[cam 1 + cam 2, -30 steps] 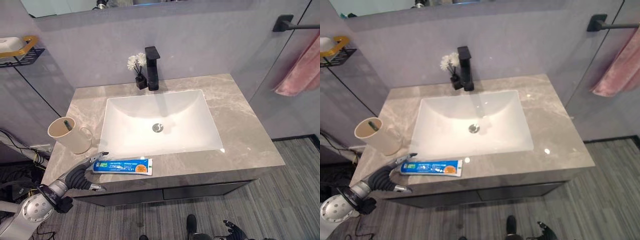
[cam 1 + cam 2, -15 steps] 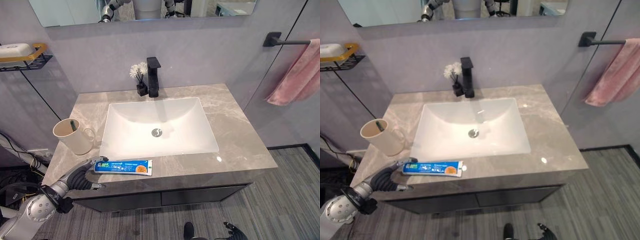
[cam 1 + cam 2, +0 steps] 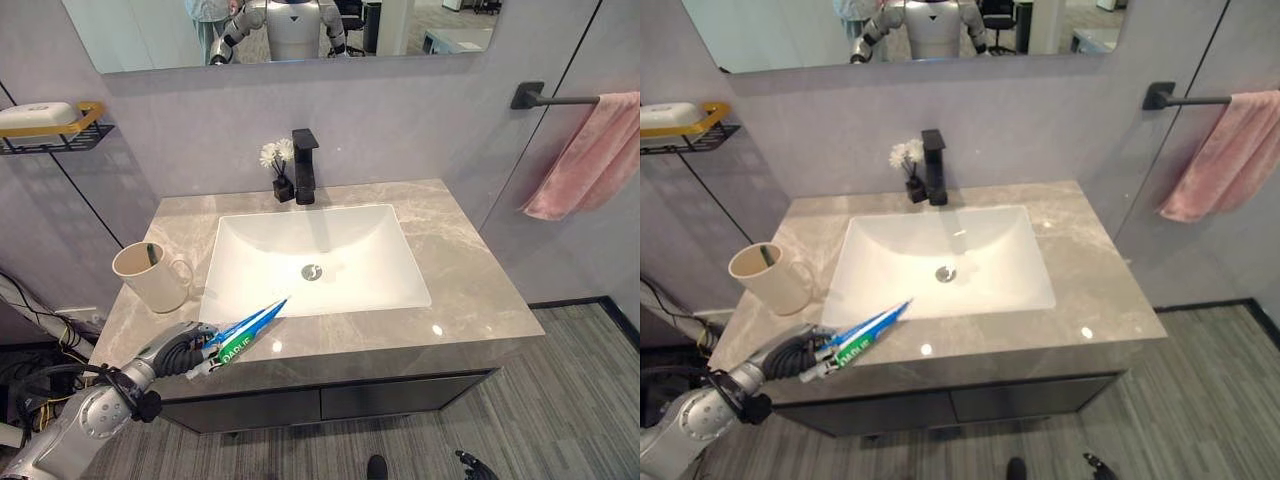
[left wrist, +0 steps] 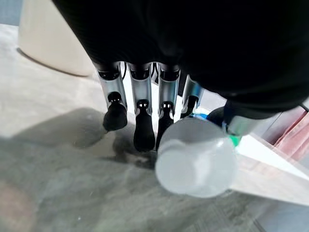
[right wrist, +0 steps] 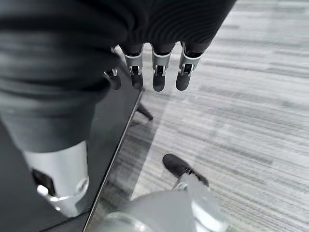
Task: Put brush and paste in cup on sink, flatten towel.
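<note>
The blue-and-white toothpaste tube [image 3: 247, 326] slants up off the grey marble counter [image 3: 470, 290], its flat end over the front rim of the basin. My left hand [image 3: 185, 350] is shut on its cap end at the counter's front left. In the left wrist view the white cap [image 4: 195, 157] sits beside my curled fingers [image 4: 144, 121]. A cream cup [image 3: 152, 280] stands just behind that hand, with a dark toothbrush [image 3: 150, 255] in it. A pink towel [image 3: 590, 155] hangs bunched on a black bar [image 3: 545, 97] at the right wall. My right hand [image 5: 159, 72] hangs open low over the floor.
A white basin [image 3: 315, 260] fills the counter's middle, with a black tap [image 3: 304, 165] and a small vase of white flowers [image 3: 275, 165] behind it. A wire shelf with soap [image 3: 50, 115] is on the left wall. A dark cabinet front [image 5: 63, 159] stands beside my right hand.
The camera has tilted up. My left hand has closed on the tube's cap end; the tube, flat on the counter before, now slants toward the basin.
</note>
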